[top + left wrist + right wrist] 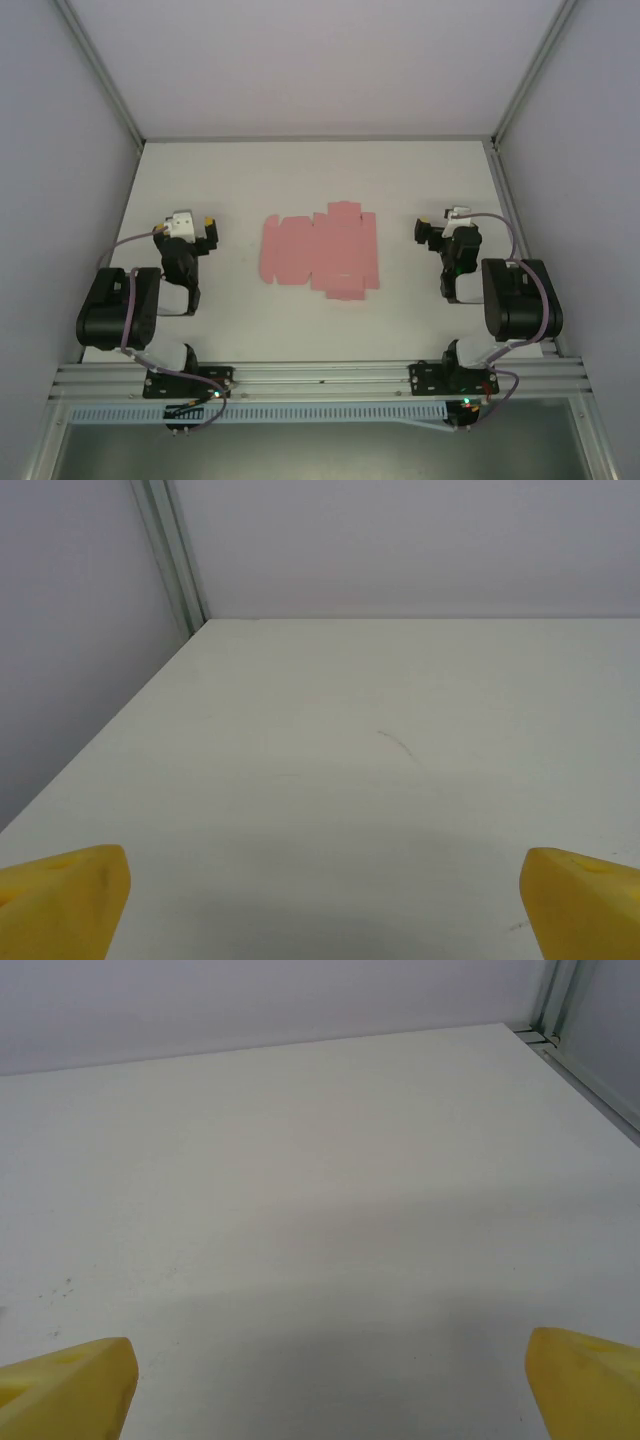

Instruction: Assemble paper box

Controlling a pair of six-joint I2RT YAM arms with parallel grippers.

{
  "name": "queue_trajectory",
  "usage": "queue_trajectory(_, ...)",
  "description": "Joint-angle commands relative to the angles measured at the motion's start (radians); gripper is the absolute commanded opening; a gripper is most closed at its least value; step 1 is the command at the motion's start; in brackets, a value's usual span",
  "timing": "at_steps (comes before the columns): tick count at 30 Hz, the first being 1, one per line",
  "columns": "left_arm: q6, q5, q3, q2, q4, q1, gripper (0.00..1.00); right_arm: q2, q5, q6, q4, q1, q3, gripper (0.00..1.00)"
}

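The paper box [320,250] lies as a flat pale pink die-cut sheet with flaps in the middle of the white table [320,175]. My left gripper [205,232] rests to the sheet's left, apart from it, jaws open and empty. My right gripper [425,232] rests to the sheet's right, also apart, open and empty. In the left wrist view the yellow fingertips [60,900] stand wide apart over bare table, with the left gripper [325,905] holding nothing. The right wrist view has the same wide yellow fingertips [65,1385] and the right gripper [325,1385] over bare table.
Pale walls with aluminium frame posts [100,70] close in the table on the left, right and back. A rail [320,380] carrying both arm bases runs along the near edge. Bare table lies behind the sheet.
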Motion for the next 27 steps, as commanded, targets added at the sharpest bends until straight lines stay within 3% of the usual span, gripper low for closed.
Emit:
queue_trajectory(1, 0.004, 0.008, 0.004, 0.004, 0.013, 0.008, 1.0, -0.008, 0.013, 0.012, 0.006, -0.002, 0.009, 1.0)
queue_trajectory(27, 0.015, 0.04, 0.011, 0.005, -0.001, 0.005, 1.0, -0.006, 0.012, 0.011, 0.003, -0.002, 0.012, 1.0)
